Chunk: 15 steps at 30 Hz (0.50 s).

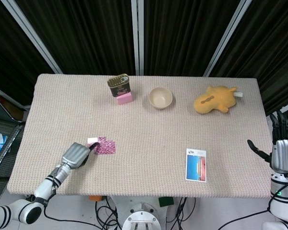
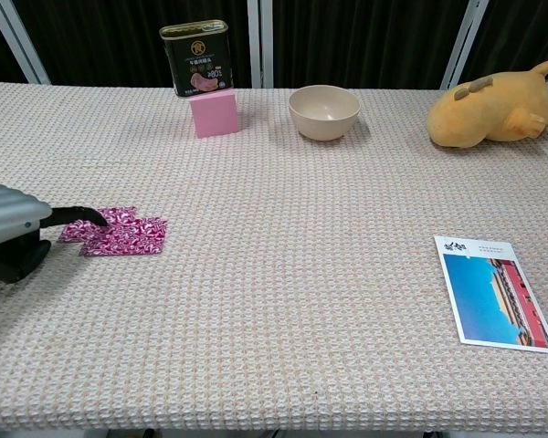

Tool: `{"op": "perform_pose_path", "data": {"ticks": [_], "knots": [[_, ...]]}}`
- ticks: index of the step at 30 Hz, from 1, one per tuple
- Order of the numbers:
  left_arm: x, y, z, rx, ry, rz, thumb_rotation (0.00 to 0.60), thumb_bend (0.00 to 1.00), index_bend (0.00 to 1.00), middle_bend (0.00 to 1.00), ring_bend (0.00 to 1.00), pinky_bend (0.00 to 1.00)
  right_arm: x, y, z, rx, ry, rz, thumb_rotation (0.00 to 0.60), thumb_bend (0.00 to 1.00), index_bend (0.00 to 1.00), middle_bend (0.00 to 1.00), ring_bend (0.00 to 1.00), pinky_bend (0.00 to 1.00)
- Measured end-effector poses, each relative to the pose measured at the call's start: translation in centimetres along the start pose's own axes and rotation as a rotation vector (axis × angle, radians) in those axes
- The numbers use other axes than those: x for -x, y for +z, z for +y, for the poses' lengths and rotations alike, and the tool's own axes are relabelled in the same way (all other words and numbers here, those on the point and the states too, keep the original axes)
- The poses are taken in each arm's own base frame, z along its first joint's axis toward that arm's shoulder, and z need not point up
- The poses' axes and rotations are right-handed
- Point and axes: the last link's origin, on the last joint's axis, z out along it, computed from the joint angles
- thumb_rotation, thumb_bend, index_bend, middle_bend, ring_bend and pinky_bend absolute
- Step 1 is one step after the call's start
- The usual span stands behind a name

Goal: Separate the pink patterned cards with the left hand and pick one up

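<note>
Cards (image 2: 114,231) lie fanned near the worktop (image 1: 149,134) front-left edge, one slid partly off the other. Left robot hand (image 1: 76,154) holds nothing, one fingertip pressing the top card. Too much drag could bring both along or push one over the edge. Right robot hand (image 1: 281,143) hangs spread, idle.

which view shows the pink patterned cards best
Chest view: the pink patterned cards lie close and large, visibly fanned into offset layers, with a fingertip of the left hand on them. Head view shows them small, partly under that hand.
</note>
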Motion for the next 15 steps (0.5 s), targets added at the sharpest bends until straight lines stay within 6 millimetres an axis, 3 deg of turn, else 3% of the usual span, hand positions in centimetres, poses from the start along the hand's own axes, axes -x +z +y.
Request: {"op": "perform_pose_path", "data": {"ticks": [15], "knots": [[-0.1,-0.6,-3.0,-0.08,0.001,-0.008,0.6,0.77,0.16,0.99,0.83,0.85,0.4,0.0,-0.4,-0.009,-0.002,-0.014,0.6,0.36,0.0,0.0,0.0,0.0]]}}
